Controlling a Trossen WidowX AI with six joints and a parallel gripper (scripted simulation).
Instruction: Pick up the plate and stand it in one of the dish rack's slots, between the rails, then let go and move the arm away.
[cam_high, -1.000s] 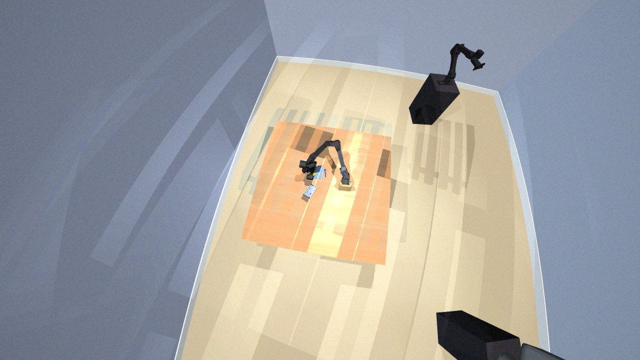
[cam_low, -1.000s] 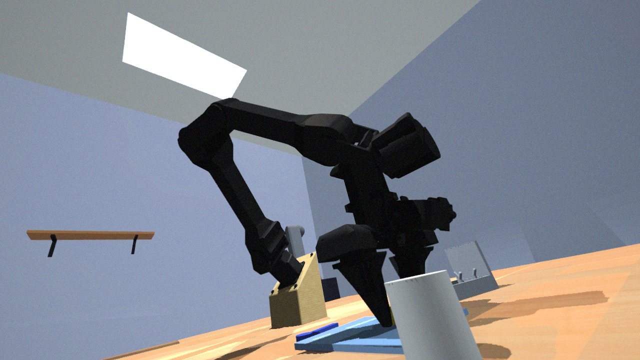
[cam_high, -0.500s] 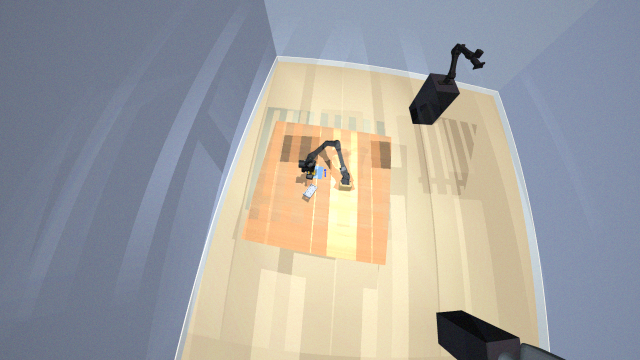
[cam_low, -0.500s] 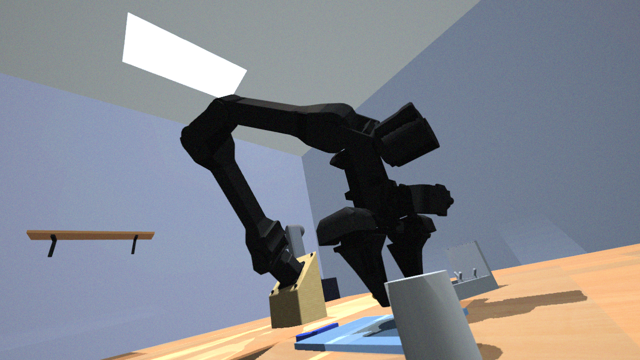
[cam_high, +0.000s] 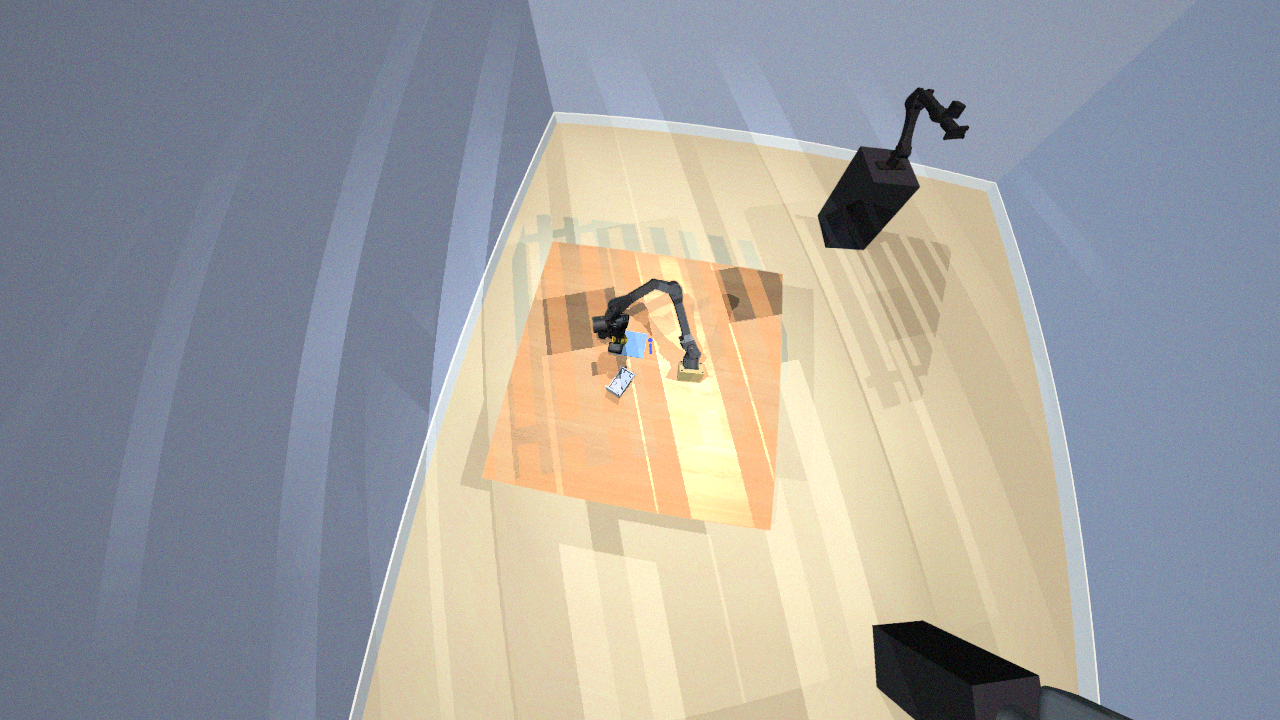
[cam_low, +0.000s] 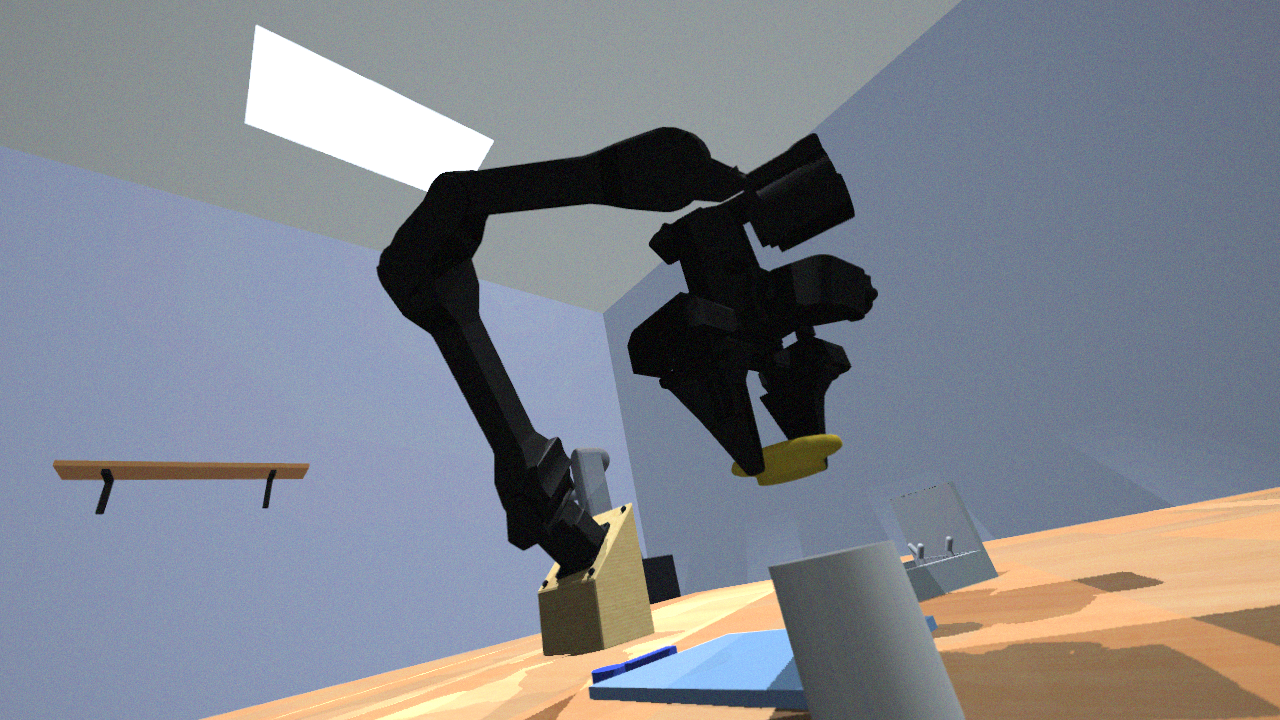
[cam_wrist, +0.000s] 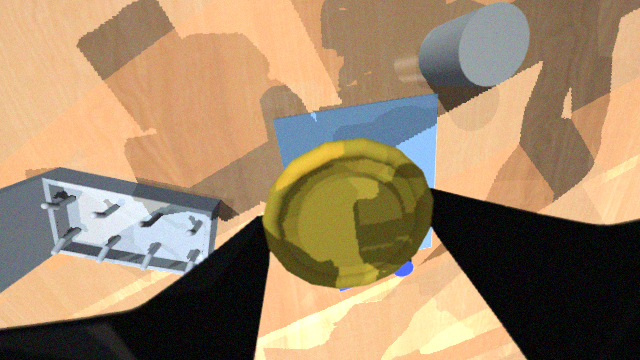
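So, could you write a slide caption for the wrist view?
Gripper holds the yellow plate flat above the blue mat; dish rack waits alongside.

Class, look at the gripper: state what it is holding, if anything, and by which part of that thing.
The gripper holds the yellow plate, pinched across its width at opposite sides of the rim, lying roughly flat, lifted above the blue mat.

Glossy yellow plate (cam_wrist: 348, 212), matt wooden table (cam_wrist: 165, 90).
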